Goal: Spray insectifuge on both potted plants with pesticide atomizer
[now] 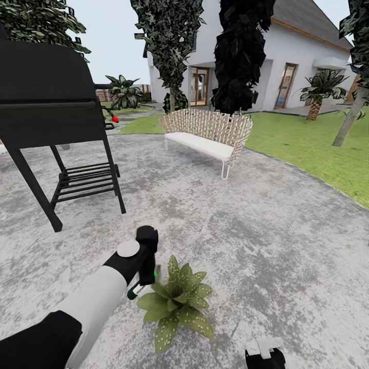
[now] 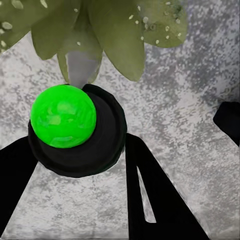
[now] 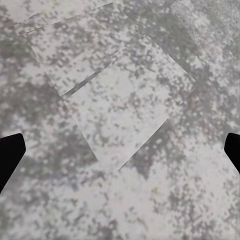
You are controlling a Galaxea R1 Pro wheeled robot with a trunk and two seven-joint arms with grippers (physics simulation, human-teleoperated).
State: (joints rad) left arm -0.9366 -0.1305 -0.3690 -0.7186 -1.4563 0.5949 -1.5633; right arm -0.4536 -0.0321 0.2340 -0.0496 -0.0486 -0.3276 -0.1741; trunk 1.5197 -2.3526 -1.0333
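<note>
The left gripper (image 1: pixel 146 279) is closed around the pesticide atomizer (image 2: pixel 75 131), its green-topped dark body showing between the fingers, just beside a potted plant (image 1: pixel 177 302) sitting on the grey stone patio (image 1: pixel 266 246). The right gripper (image 3: pixel 120 150) is hanging wide open over bare patio. A wicker bench (image 1: pixel 207 136) is standing well beyond.

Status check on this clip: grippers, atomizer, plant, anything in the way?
Left gripper shut on pesticide atomizer, aimed at potted plant. Right gripper open over bare patio. Nothing in the way.
</note>
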